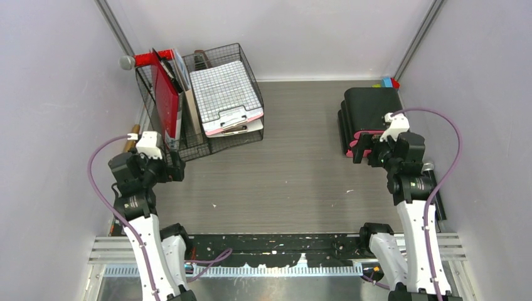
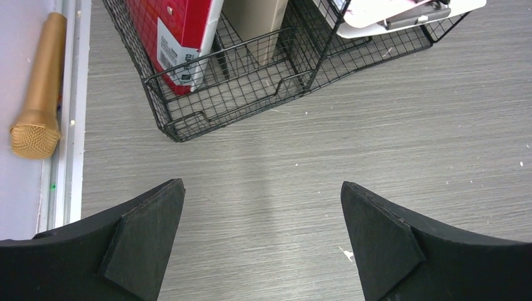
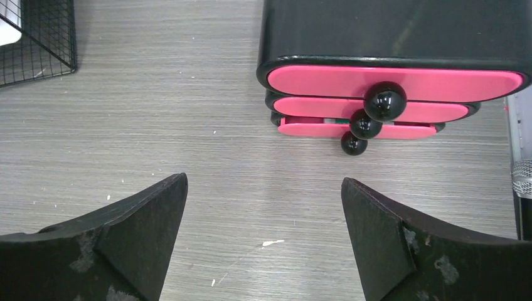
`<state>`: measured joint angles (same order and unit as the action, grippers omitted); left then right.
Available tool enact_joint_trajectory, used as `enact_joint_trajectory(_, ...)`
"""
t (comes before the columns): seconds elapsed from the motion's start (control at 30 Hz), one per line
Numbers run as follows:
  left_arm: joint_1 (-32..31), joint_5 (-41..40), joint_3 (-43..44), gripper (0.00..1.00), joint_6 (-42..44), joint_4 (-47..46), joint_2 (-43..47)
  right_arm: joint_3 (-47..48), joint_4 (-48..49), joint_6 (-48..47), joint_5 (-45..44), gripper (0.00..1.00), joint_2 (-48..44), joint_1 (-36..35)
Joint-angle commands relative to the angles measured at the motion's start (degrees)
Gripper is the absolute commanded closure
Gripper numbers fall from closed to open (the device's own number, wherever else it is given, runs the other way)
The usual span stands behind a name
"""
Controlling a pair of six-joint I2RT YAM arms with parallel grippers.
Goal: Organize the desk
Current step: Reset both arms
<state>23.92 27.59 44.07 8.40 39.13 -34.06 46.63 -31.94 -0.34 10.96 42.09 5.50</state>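
Near the right pincer, one drawer looks ajar.

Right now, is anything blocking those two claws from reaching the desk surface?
Nothing visible. Bare desk lies under the open left gripper and the open right gripper. The wire rack stands beyond the left one, the drawer unit beyond the right.
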Motion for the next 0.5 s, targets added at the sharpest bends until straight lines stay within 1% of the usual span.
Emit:
enact_joint_trajectory(0.0,0.3,1.7,2.0,0.00,1.4,2.3,3.8,0.8,-2.7,0.1,-1.5,0.00,-4.0,0.2)
enact_joint_trajectory(0.2,0.3,3.6,-1.3,0.00,0.2,0.0,11.1,0.6,-5.9,-2.9,2.8,0.01,-9.3,1.0)
enact_joint_trajectory(0.33,0.2,5.2,-2.8,0.00,0.4,-0.8,14.6,-0.3,-4.2,-2.2,1.3,0.01,-13.1,2.4)
enact_joint_trajectory(0.47,0.2,6.6,-2.7,0.00,0.4,0.3,15.9,-0.3,-3.9,-1.6,0.3,0.01,-14.8,3.1)
